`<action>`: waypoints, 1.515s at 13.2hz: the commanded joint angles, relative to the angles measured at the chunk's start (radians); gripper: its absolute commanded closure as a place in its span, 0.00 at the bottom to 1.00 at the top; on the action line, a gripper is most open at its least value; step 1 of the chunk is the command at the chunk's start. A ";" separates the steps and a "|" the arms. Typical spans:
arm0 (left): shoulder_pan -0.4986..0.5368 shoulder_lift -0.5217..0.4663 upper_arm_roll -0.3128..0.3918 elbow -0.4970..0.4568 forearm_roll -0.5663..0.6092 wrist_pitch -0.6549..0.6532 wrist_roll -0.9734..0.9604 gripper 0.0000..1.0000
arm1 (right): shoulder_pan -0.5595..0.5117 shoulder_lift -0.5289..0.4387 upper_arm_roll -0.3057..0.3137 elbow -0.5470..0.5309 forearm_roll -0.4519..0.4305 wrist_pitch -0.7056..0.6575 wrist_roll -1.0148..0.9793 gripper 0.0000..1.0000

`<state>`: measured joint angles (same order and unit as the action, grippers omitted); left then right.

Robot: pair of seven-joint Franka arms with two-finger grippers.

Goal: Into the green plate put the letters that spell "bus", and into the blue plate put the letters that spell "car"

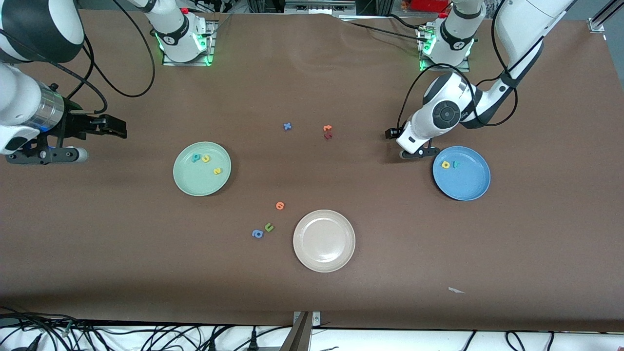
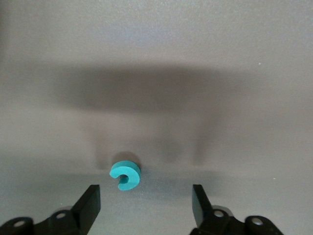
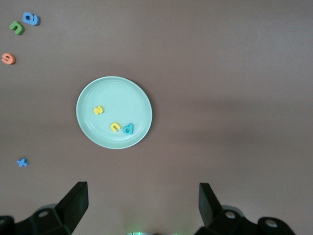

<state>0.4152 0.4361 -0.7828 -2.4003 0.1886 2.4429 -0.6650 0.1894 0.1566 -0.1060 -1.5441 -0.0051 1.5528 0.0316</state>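
While the right end effector (image 1: 105, 127) moves with its fingers wide apart and empty over bare brown counter (image 1: 312, 273) at the right arm's end, the left end effector (image 2: 145, 203) is low over the counter just beside the round medium-blue plate (image 1: 468, 187), and the coming move appears to turn on it. In the left wrist view the small teal foam letter c (image 2: 125, 175) lies flat on the counter between the two dark fingers (image 2: 90, 203), which stand apart on either side of it without touching; it sits closer to one finger than the other. The letter is a thick rounded ring with a gap, so it has no marked long axis. The left arm is plainly the nearer one. In the blue plate lie a yellow blocky foam letter (image 1: 445, 165) and a small teal foam r (image 1: 456, 164). The round pale mint-green plate (image 1: 195, 183) already holds a teal b-shaped letter (image 1: 196, 157), a yellow u (image 1: 205, 158) and a yellow s (image 1: 217, 171).
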 commanded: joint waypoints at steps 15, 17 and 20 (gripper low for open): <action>0.004 -0.002 0.040 -0.010 0.034 0.013 -0.015 0.34 | -0.169 -0.170 0.120 -0.099 0.011 0.078 -0.024 0.00; -0.006 0.006 0.040 -0.010 0.034 0.013 -0.043 0.34 | -0.200 -0.170 0.161 -0.099 0.011 0.079 -0.021 0.00; -0.016 0.010 0.040 -0.010 0.034 0.013 -0.061 0.42 | -0.200 -0.173 0.161 -0.108 0.013 0.078 -0.006 0.00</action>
<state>0.4091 0.4419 -0.7465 -2.4055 0.1972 2.4448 -0.6962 0.0163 -0.0253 0.0387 -1.6750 -0.0053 1.6572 0.0276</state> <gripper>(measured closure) 0.366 0.000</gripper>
